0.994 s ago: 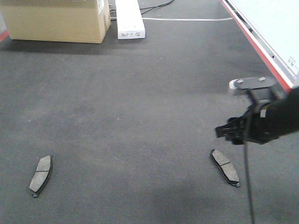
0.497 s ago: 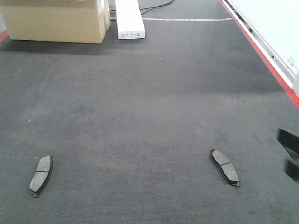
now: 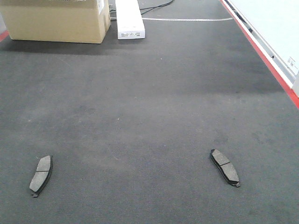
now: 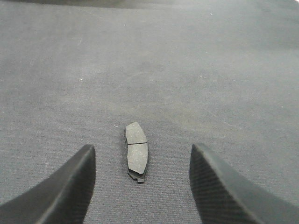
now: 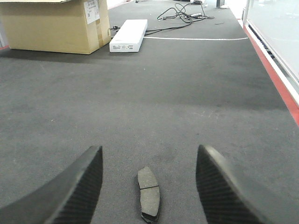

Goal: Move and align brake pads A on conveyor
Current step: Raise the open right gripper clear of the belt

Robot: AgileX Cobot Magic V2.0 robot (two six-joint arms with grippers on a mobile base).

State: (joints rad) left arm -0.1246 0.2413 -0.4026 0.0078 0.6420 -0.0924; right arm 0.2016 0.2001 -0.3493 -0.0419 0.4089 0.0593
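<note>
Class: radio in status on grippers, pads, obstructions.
Left gripper open, facing dark grey grooved brake pad. Right gripper open, facing second pad. Both flat on charcoal conveyor belt. Nothing in the way.

Cardboard box (image 3: 56,21) cropped at top edge, white carton (image 3: 129,16) label seemingly text, too small to read, both fingers of right gripper (image 5: 149,148) cut off below.

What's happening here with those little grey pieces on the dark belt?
A two-armed robot is meant to line up brake pads on the conveyor. The left pad and the right pad lie flat on the belt, far apart and angled differently, so they are not aligned. Nothing is being held. The left claw and the right claw are both open, each with a pad lying untouched in front of it.
</note>
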